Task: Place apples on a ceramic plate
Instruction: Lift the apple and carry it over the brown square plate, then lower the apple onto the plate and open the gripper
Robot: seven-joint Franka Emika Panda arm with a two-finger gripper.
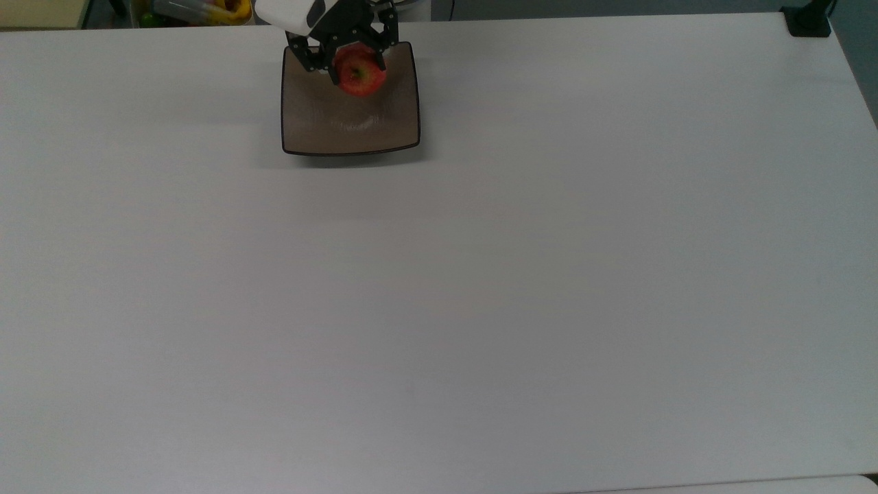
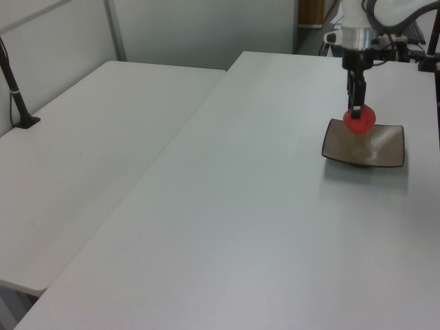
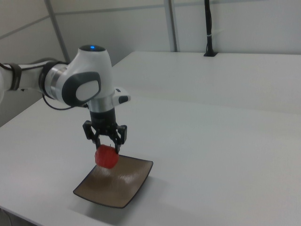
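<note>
My gripper (image 1: 358, 67) clamped on apple (image 1: 360, 74) flanks, apple hanging just above ceramic plate (image 1: 384, 130). Judge skin glossy, slippery; round, firm, bruisable. 1 grip across widest girth best. Plate brittle: lower gently.

A wide, matte white bench (image 1: 480, 288) spans the top view under soft, even light. In the left view a 2nd white bench (image 2: 89, 144) butts against it along a seam, with a black post (image 2: 15, 86) clamped at its far edge. Pale grey partition panels (image 2: 199, 31) with metal uprights stand behind. In the right view the same black post (image 3: 208, 28) rises before a pale wall (image 3: 254, 26).
</note>
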